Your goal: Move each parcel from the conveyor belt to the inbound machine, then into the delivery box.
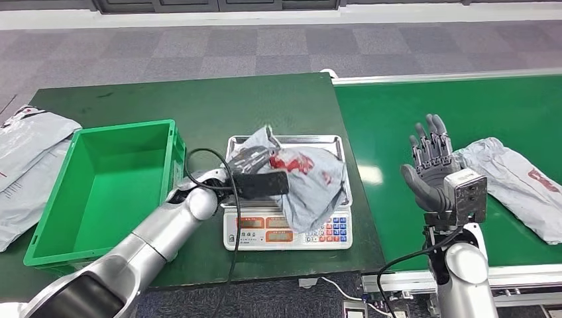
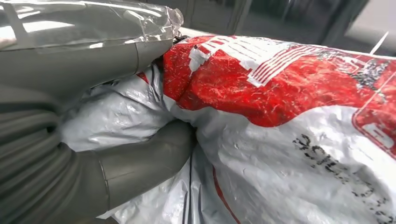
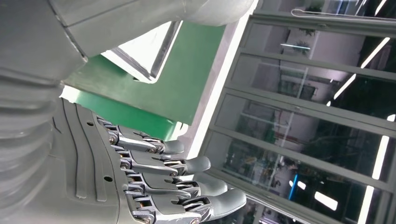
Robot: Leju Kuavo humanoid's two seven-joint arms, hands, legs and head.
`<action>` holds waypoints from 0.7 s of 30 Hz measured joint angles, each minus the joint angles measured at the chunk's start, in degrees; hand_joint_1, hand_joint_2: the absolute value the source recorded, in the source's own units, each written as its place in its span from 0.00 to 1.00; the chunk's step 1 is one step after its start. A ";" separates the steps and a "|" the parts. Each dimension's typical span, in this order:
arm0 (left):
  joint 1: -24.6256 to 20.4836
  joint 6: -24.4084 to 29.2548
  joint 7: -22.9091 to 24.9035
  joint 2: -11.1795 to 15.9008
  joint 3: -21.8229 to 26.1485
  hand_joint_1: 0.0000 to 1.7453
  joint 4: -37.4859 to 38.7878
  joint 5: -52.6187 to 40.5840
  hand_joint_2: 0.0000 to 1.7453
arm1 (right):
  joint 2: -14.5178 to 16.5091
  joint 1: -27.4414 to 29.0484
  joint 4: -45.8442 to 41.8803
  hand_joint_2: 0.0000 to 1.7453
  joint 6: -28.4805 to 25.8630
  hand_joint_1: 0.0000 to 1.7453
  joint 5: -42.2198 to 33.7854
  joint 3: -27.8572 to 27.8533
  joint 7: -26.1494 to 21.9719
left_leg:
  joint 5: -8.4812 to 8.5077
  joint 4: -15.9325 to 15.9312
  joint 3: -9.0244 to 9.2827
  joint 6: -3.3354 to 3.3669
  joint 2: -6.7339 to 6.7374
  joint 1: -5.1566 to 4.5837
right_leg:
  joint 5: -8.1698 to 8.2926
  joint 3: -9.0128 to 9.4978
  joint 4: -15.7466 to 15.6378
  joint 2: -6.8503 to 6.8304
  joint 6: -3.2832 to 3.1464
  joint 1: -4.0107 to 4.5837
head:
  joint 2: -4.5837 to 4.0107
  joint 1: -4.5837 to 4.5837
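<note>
The left hand grips the grey-and-red parcel that hangs crumpled above the steel tray of the inbound machine; the left wrist view shows the thumb dug into a fold of the plastic with the bag bunched around it. The step in hand looks like the lift off the scale toward the delivery box, which sits at nine o'clock from the tray, just beside it. To do it well, the hand wants a firm bunch of film, since slack plastic slips, and the bag should rise clear of the tray lip and the box's near wall before it travels across. The arm's black cable loops near the tray and could snag.

The right hand hovers upright over the conveyor belt, fingers spread and holding nothing. A second parcel waits on the belt at three o'clock from it.

Both machine and box stand on a dark green table. More grey bags lie at its nine o'clock edge. Grey carpet tiles run behind.
</note>
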 joint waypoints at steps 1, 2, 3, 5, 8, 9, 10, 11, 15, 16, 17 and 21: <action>0.59 0.20 0.91 0.49 1.49 1.00 -3.41 2.08 1.00 | 0.00 0.31 -0.19 1.00 0.26 0.00 -0.33 -0.24 -0.06 | 0.00 0.00 -0.04 0.00 0.00 0.00 | 0.00 -0.05 0.00 0.02 0.01 0.00 | 0.00 0.00; 1.10 0.83 1.84 1.00 2.94 1.00 -6.67 3.17 1.00 | 0.00 0.60 -0.34 1.00 0.43 0.00 -0.60 -0.47 -0.17 | -0.01 0.00 -0.08 0.00 0.01 0.00 | 0.00 -0.10 0.00 0.03 0.01 0.00 | 0.00 0.00; 1.51 2.08 2.84 1.59 4.40 1.00 -9.77 3.10 1.00 | 0.00 0.85 -0.46 1.00 0.51 0.00 -0.79 -0.67 -0.31 | -0.02 0.00 -0.12 0.00 0.01 0.00 | -0.01 -0.14 0.00 0.05 0.01 0.00 | 0.00 0.00; 2.04 6.51 4.86 2.78 7.12 1.00 -14.80 -0.54 1.00 | 0.00 1.15 -0.62 1.00 0.69 0.00 -1.00 -0.88 -0.52 | -0.04 -0.01 -0.20 -0.02 0.04 0.00 | -0.02 -0.25 0.00 0.10 0.00 0.01 | 0.00 0.00; 2.49 14.76 6.82 4.27 10.72 1.00 -18.77 -9.38 1.00 | 0.01 1.11 -0.65 1.00 1.03 0.00 -0.76 -0.89 -0.51 | -0.05 -0.03 -0.25 -0.04 0.05 0.01 | -0.04 -0.30 0.00 0.11 -0.02 0.02 | 0.00 0.00; 2.72 16.95 7.23 4.62 11.92 1.00 -19.33 -11.78 1.00 | 0.02 1.00 -0.63 1.00 1.12 0.00 -0.57 -0.89 -0.43 | -0.05 -0.03 -0.25 -0.05 0.04 0.02 | -0.04 -0.29 0.01 0.08 -0.03 0.02 | 0.00 0.00; 3.02 19.04 7.77 5.00 13.10 1.00 -19.66 -14.15 1.00 | 0.04 0.85 -0.60 1.00 1.18 0.00 -0.39 -0.88 -0.36 | -0.05 -0.04 -0.26 -0.05 0.02 0.02 | -0.05 -0.29 0.01 0.06 -0.03 0.02 | 0.00 0.00; 3.41 21.50 8.78 5.40 14.23 1.00 -19.72 -17.21 1.00 | 0.09 0.67 -0.53 1.00 1.14 0.00 -0.20 -0.88 -0.25 | -0.04 -0.04 -0.26 -0.06 0.02 0.02 | -0.05 -0.29 0.02 0.06 -0.03 0.02 | 0.00 0.00; 4.27 33.99 17.19 7.06 18.57 1.00 -17.01 -35.42 1.00 | 0.38 0.37 -0.33 1.00 0.20 0.00 0.30 -0.88 0.37 | -0.02 -0.04 -0.27 -0.08 0.05 0.03 | -0.04 -0.31 0.03 0.10 -0.04 0.02 | 0.00 0.00; 4.22 36.42 20.03 7.49 19.70 1.00 -15.44 -39.83 1.00 | 0.44 0.33 -0.31 1.00 -0.13 0.00 0.32 -0.87 0.57 | -0.02 -0.04 -0.27 -0.09 0.04 0.03 | -0.04 -0.31 0.03 0.09 -0.04 0.02 | 0.00 -0.01; 4.13 38.31 22.81 7.97 20.84 1.00 -13.55 -43.70 1.00 | 0.48 0.30 -0.27 1.00 -0.49 0.00 0.30 -0.87 0.79 | -0.01 -0.04 -0.26 -0.09 0.04 0.03 | -0.05 -0.32 0.03 0.09 -0.04 0.03 | 0.00 -0.01; 3.68 41.95 27.36 9.52 25.06 1.00 -5.91 -51.32 1.00 | 0.50 0.28 -0.08 1.00 -1.27 0.00 0.14 -0.86 1.20 | 0.02 -0.04 -0.27 -0.14 0.04 0.05 | -0.04 -0.36 0.03 0.10 -0.05 0.04 | 0.00 -0.01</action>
